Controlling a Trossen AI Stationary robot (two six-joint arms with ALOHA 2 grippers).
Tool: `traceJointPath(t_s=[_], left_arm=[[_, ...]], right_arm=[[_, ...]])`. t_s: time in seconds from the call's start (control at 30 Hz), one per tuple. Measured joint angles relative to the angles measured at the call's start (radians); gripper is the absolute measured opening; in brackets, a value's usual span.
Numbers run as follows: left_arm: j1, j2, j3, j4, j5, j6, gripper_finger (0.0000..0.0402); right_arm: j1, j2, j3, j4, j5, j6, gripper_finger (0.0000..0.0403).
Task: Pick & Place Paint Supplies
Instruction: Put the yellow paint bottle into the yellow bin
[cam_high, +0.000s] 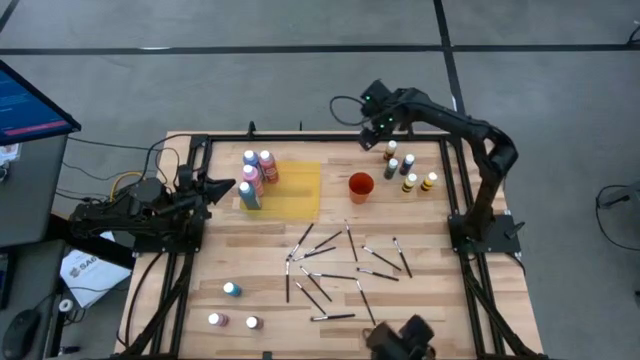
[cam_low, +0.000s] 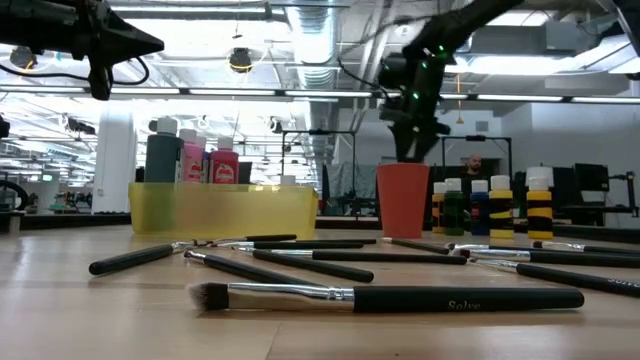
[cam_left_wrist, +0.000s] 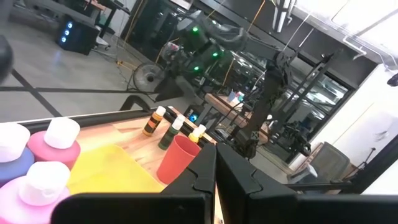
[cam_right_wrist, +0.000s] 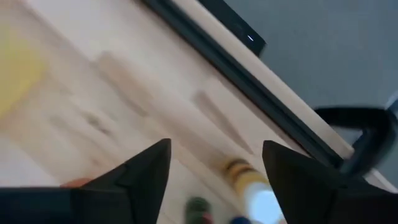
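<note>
A flat-bristled brush (cam_low: 385, 297) with a black handle lies nearest on the wooden surface (cam_high: 250, 250), with about a dozen more brushes (cam_high: 340, 262) scattered behind it. Beyond them sit a yellow tray (cam_high: 292, 190) holding pink and blue paint bottles (cam_high: 256, 172), an orange-red cup (cam_high: 361, 186), and a cluster of dark and yellow bottles (cam_high: 407, 168) — the right gripper (cam_high: 378, 137) hovers just above that cluster, fingers spread apart, holding nothing. The left gripper (cam_high: 222, 187), fingers together and empty, waits beside the tray.

Matt wood table (cam_high: 420, 230), prob. plastic cup (cam_high: 361, 187)
</note>
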Motion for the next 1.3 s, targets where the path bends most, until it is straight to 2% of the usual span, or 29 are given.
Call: traceJointPath(t_s=[0.2, 0.77, 1.3], left_arm=[[0.000, 0.000, 0.000, 0.000, 0.000, 0.000, 0.0001], [0.000, 0.000, 0.000, -0.001, -0.018, 0.000, 0.0001], [0.000, 0.000, 0.000, 0.002, -0.029, 0.000, 0.0001]], right_arm=[[-0.053, 0.000, -0.033, 0.016, -0.001, -0.007, 0.0254], [-0.055, 0.000, -0.182, 0.034, -0.001, 0.000, 0.0253], [-0.055, -0.002, -0.185, 0.001, 0.002, -0.035, 0.0184]])
